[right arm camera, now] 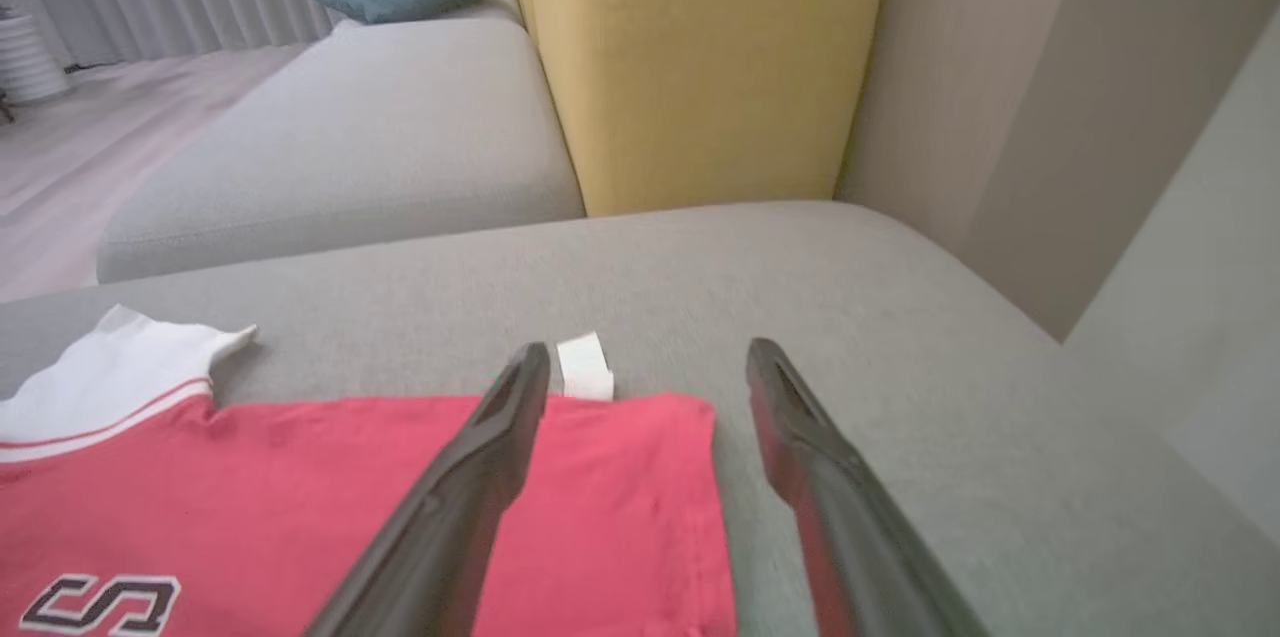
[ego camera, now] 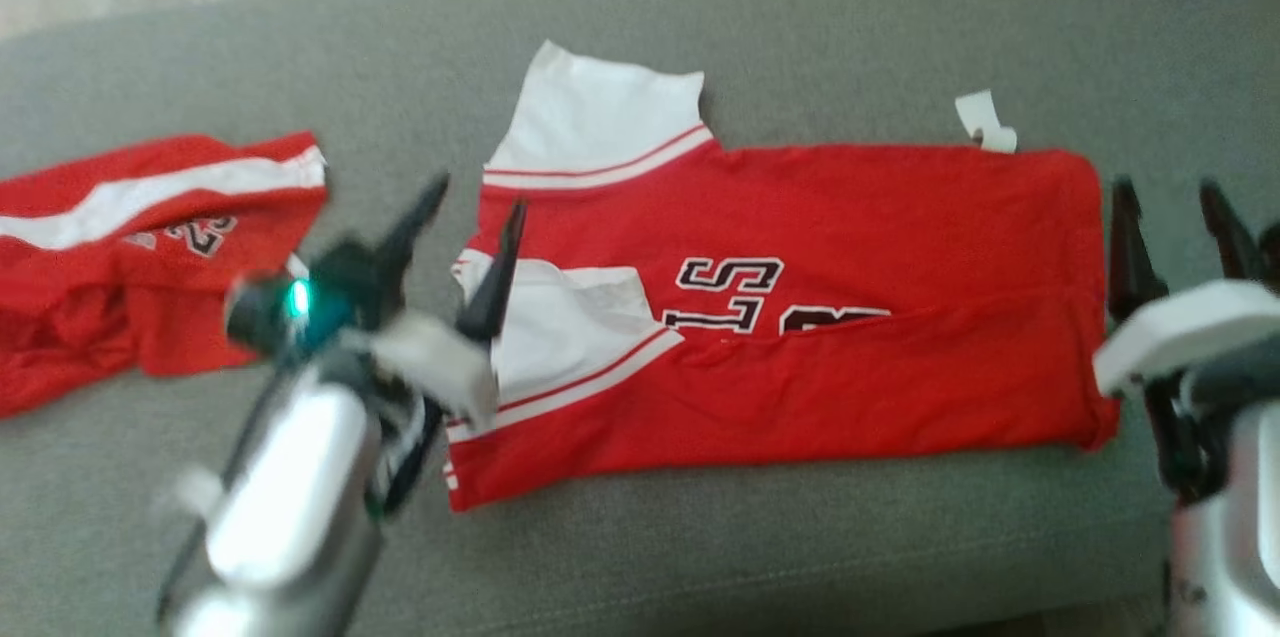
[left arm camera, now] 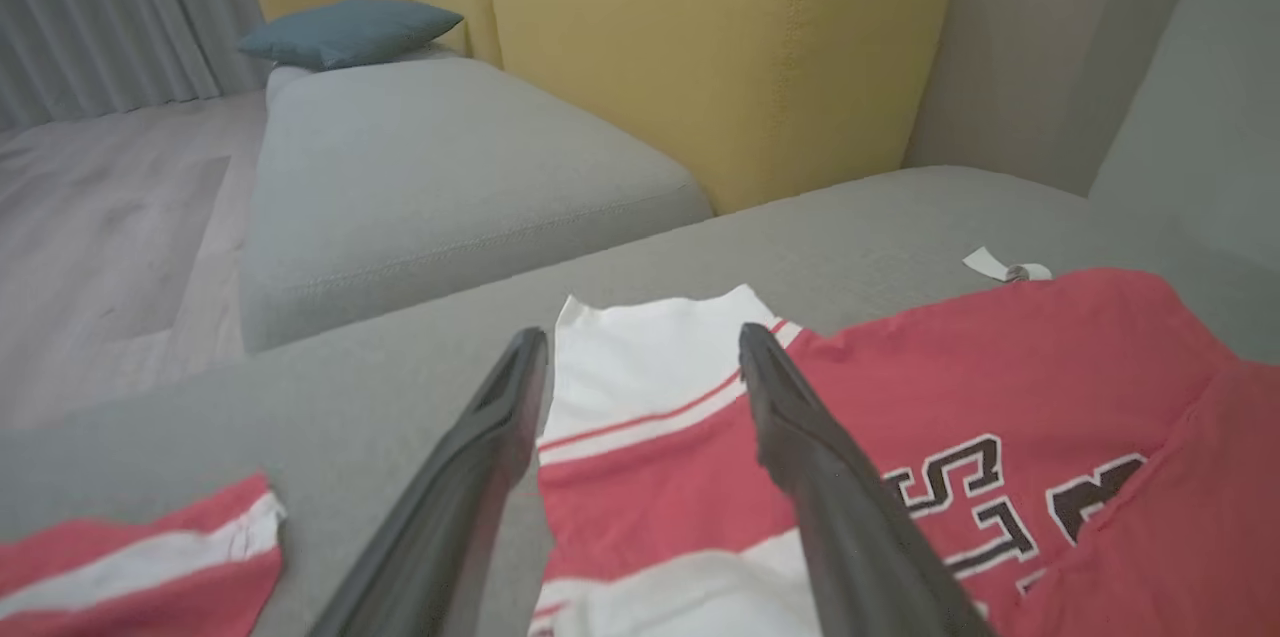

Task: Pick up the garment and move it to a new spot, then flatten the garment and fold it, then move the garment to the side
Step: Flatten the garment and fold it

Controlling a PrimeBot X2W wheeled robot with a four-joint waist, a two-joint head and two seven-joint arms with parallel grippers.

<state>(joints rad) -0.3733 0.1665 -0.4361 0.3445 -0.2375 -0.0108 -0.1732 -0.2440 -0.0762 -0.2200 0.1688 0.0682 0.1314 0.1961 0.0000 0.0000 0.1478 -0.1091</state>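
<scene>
— Surface?
— Grey sofa seat point(ego camera: 800, 27). Red garment point(ego camera: 850, 217) lies mid-frame, partly folded. Left wrist view: yellow backrest point(left arm camera: 720, 47) top centre, teal cushion point(left arm camera: 350, 27) upper left.
— End effectors?
— I see left end effector point(ego camera: 479, 193) and right end effector point(ego camera: 1166, 185) spread open, empty.

Garment point(ego camera: 850, 337) lying across sofa seat point(ego camera: 700, 557); second garment point(ego camera: 150, 247) lying apart on its left. Left gripper point(ego camera: 479, 193) hovering over its left end, right gripper point(ego camera: 1165, 185) beside its right end.

Soft even daylight, faint shadows, head view blurred, perhaps by motion
</scene>
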